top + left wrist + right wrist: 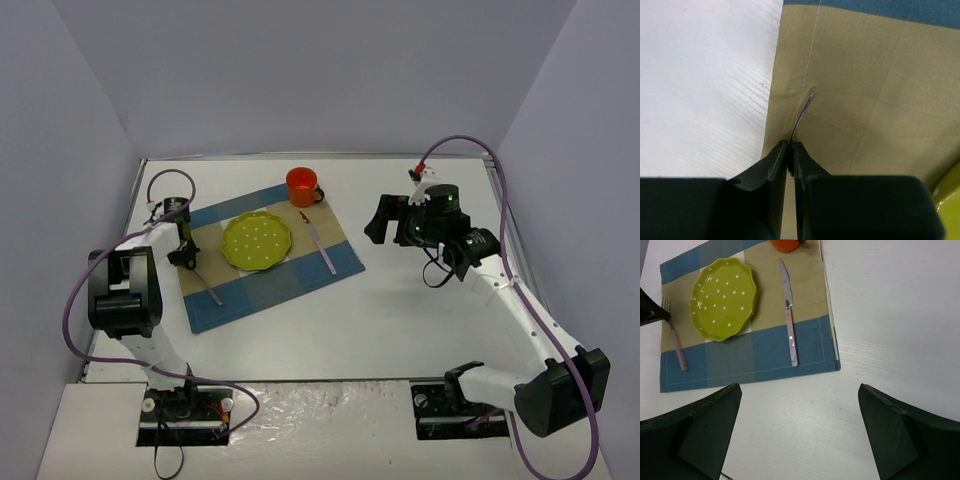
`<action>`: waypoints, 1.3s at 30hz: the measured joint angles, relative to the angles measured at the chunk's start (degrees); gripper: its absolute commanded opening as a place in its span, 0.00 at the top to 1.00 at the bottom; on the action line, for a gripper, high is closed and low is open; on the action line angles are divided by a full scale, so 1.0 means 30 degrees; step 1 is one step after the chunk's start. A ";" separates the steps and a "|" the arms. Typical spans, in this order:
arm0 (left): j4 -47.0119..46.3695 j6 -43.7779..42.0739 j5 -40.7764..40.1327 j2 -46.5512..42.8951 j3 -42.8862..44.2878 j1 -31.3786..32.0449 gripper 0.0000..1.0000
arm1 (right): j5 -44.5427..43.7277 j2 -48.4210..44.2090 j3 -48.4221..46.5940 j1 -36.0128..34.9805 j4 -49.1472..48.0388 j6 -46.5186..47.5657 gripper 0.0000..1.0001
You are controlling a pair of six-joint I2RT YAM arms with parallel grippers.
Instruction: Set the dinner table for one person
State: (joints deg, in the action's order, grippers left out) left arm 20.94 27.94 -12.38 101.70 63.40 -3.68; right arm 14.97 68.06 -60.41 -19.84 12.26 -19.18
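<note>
On the white dinner table lies a blue-and-tan placemat. It carries a green dotted plate, a knife to the plate's right and a fork to its left. My left gripper is down at the fork's tine end. In the left wrist view the left gripper is shut on the thin metal of the fork. My right gripper hovers right of the placemat. In the right wrist view the right gripper is open and empty over bare table, with the knife beyond it.
An orange cup stands at the placemat's far corner. Grey walls close the table in on three sides. Purple cables loop from both arms.
</note>
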 measured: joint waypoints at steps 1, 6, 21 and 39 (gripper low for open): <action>-0.0236 -0.0109 0.0181 -0.0116 -0.0201 -0.0068 0.97 | 0.0006 -0.0010 -0.0004 0.0000 -0.0004 0.0000 0.00; -0.1458 -0.0534 0.1060 -0.0622 -0.0978 -0.0095 1.00 | 0.0043 -0.0122 0.0007 0.0000 -0.0003 0.0000 0.00; -0.6374 -0.0731 0.5062 -0.2458 -0.2746 -0.0227 1.00 | 0.0187 -0.0413 0.0287 0.0015 0.0010 0.0000 0.00; -0.9954 -0.0776 1.0011 -0.1148 -0.4079 -0.2629 0.90 | 0.0325 -0.0657 0.0287 0.0226 0.0143 0.0073 0.00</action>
State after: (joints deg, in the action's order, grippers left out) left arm -8.93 25.61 17.66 98.25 51.16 -11.57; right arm 15.94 66.08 -59.55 -19.16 12.69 -18.96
